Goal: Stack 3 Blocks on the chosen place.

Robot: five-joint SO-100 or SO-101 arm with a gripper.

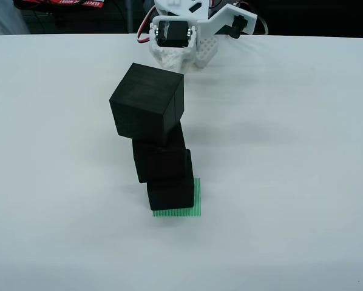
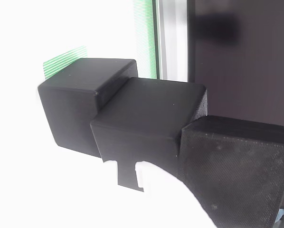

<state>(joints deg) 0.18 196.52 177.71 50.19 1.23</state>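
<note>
Three black blocks stand stacked on the chosen place, a green striped patch (image 1: 196, 206) that shows at the bottom block's right and front. In the view from above, the bottom block (image 1: 170, 193), middle block (image 1: 160, 160) and top block (image 1: 146, 103) are staggered, each twisted and shifted a little from the one below. The close side view is turned sideways: the bottom block (image 2: 80, 104) rests by the green patch (image 2: 63, 61), and the middle block (image 2: 146, 118) and top block (image 2: 237, 171) run off to the right. My white gripper (image 1: 187, 56) is pulled back at the table's far edge, well apart from the stack and holding nothing.
The white table (image 1: 291, 151) spreads wide on both sides of the stack. Behind its far edge are a dark background, cables and red items (image 1: 54, 5). In the side view a grey strip (image 2: 173, 38) and a dark panel (image 2: 241, 57) lie behind the blocks.
</note>
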